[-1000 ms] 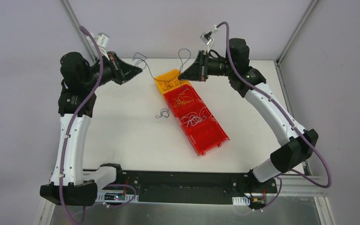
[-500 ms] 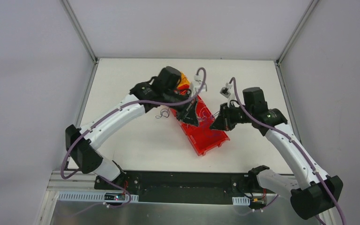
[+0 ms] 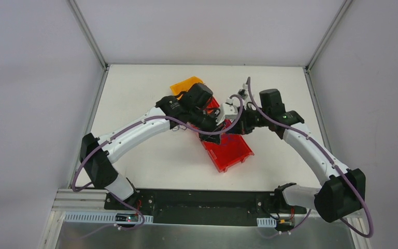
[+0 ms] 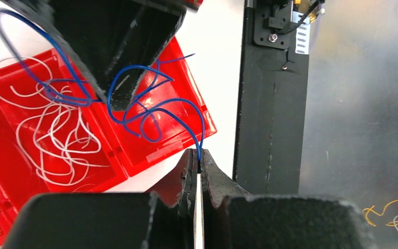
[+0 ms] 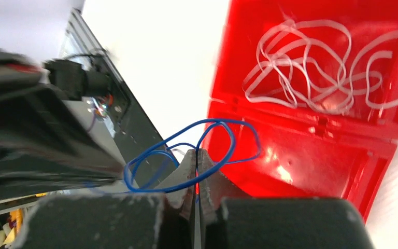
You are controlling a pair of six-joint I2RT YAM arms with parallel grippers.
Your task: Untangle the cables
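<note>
Blue cable (image 4: pixel 201 140) in clamped tips of L gripper (image 4: pixel 197 163) & R gripper (image 5: pixel 197 155), over red bin (image 5: pixel 311 171).

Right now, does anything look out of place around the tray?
Yes: loose orange-yellow and white wires seem to lie on the metal shelf past the black rail, off the table. The red tray sits diagonal on the table.

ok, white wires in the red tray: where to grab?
Pinch a stray outer loop of the white wires, coming from above: they lie flat in a walled compartment of the red tray, so sides are blocked. Left end effector and right end effector both hold the blue wire.
</note>
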